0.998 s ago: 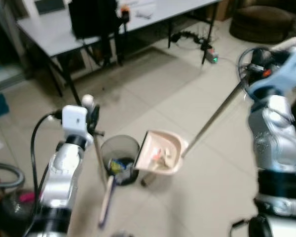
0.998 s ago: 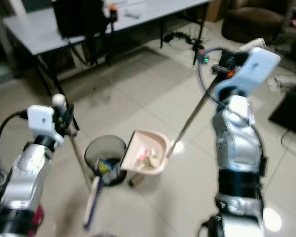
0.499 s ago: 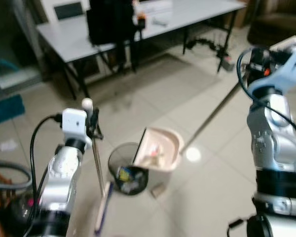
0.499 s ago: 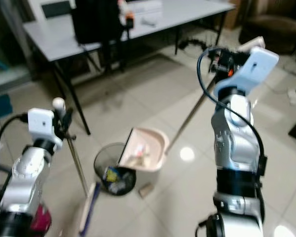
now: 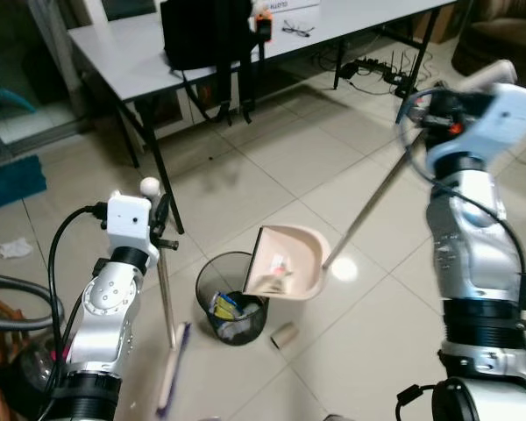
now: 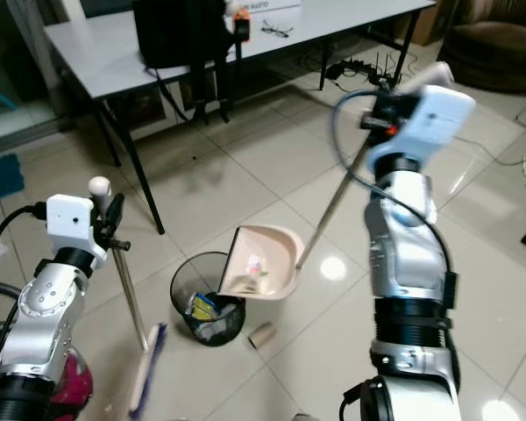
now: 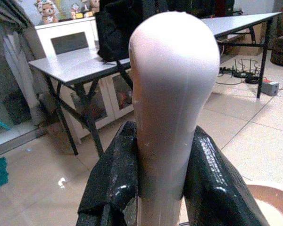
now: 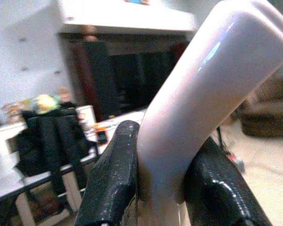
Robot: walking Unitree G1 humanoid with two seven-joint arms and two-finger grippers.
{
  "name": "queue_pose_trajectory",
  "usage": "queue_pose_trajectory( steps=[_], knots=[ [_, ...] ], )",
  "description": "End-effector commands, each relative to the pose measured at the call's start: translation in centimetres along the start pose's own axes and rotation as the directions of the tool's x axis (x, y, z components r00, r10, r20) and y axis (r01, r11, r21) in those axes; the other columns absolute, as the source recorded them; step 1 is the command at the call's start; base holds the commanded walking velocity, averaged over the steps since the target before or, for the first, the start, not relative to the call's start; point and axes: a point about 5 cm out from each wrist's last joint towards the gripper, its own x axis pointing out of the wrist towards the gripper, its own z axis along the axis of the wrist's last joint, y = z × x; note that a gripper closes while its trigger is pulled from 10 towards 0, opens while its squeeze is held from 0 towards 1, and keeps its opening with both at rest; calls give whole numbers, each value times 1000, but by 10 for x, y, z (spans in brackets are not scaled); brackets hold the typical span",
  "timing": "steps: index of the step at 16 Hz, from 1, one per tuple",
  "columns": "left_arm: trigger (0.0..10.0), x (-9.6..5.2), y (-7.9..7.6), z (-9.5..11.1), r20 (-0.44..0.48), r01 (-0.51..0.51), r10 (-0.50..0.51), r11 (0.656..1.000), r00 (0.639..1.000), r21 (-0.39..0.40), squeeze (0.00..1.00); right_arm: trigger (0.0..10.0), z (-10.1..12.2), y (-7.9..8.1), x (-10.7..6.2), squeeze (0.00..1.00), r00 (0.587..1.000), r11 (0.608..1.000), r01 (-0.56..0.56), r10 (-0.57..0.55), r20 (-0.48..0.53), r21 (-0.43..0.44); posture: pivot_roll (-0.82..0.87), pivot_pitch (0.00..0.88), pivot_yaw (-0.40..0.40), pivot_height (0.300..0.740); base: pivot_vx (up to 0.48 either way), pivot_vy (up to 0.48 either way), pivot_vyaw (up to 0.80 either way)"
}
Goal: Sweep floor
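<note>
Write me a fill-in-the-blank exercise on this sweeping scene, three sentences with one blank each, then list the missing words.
1. The right gripper is shut on the long handle of the ____.
2. The dustpan is tipped over the rim of the black mesh ____.
3. The left gripper is shut on the top of the ____ handle.

Missing words: dustpan; bin; broom

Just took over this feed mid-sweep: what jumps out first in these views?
The pink dustpan, tipped over the black mesh bin at floor centre with scraps inside it, held on its long pole by the right claw. To its left, the left claw clamps the broom handle, whose head rests on the tiles by the bin. A small cardboard tube lies beside the bin.
</note>
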Motion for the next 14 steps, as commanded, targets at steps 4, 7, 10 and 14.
queue_pose_trajectory(
  steps=[4, 7, 10, 14],
  knots=[
    [10000, 4, -1, 3, 5, 22, -22, 999, 1000, 39, 0, 10000, -2, 41, -5, 0, 961, 973, -228, 232, 150, -48, -35, 0, 42, 740, 0, 0, 0],
    [10000, 3, -7, 2, 0, 52, -52, 997, 999, 49, 0, 10000, -7, 63, -12, 0, 913, 929, -345, 365, 181, -135, -35, 0, 42, 740, 0, 0, 0],
    [10000, 3, -10, 8, 42, 71, -74, 996, 996, 58, 0, 10000, -13, 90, -26, 0, 832, 858, -467, 508, 221, -212, -34, 0, 40, 740, 0, 0, 0],
    [10000, 3, -16, 11, 59, 121, -126, 990, 990, 75, 0, 10000, -24, 117, -50, 0, 698, 731, -608, 678, 230, -309, -27, 0, 37, 740, 0, 0, 0]
  ],
)
